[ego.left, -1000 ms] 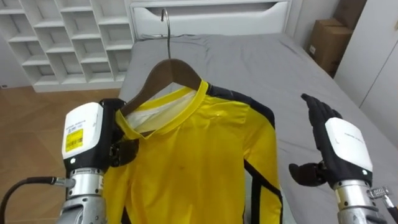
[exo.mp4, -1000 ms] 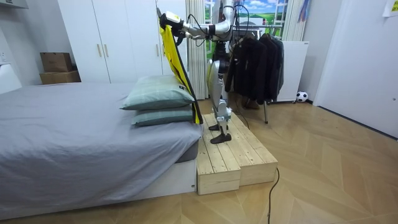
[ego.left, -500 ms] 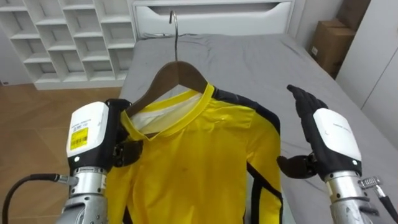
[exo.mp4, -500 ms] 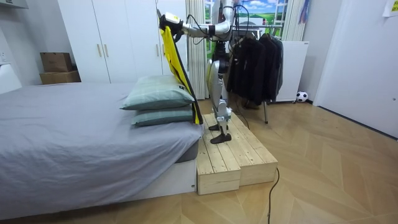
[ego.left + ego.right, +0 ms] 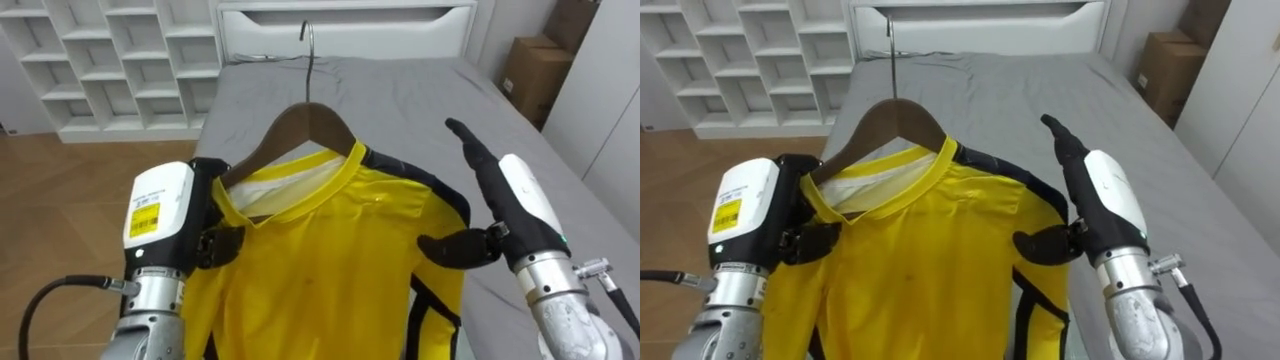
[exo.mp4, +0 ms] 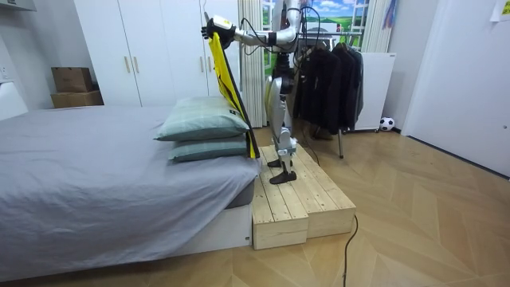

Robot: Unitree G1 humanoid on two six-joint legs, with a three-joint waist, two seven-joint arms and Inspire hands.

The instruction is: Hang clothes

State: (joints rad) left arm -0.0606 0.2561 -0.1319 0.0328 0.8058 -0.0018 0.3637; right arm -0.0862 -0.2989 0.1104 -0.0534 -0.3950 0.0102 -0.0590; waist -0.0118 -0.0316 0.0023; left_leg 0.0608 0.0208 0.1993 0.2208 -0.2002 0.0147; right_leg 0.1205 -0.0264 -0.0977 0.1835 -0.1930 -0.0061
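Note:
A yellow shirt (image 5: 330,270) with dark side trim hangs on a wooden hanger (image 5: 310,122) with a metal hook, held up over the bed. My left hand (image 5: 165,215) is shut on the hanger's left end through the shirt's shoulder. My right hand (image 5: 505,205) is open, fingers straight, with its thumb against the shirt's right shoulder. The right eye view shows the same shirt (image 5: 920,260), left hand (image 5: 750,215) and right hand (image 5: 1102,205). In the room view I stand on a wooden platform (image 6: 299,199) beside the bed, holding the shirt (image 6: 224,68) high.
A grey bed (image 5: 400,95) with a white headboard (image 5: 345,25) lies ahead. White cubby shelves (image 5: 110,60) stand at the left, a cardboard box (image 5: 530,65) at the right. Behind me a rack of dark clothes (image 6: 328,76) stands; pillows (image 6: 203,127) lie on the bed.
My right hand has swung left to the shirt, and its thumb now rests on the right shoulder. The left hand and hanger have drifted a little to the right.

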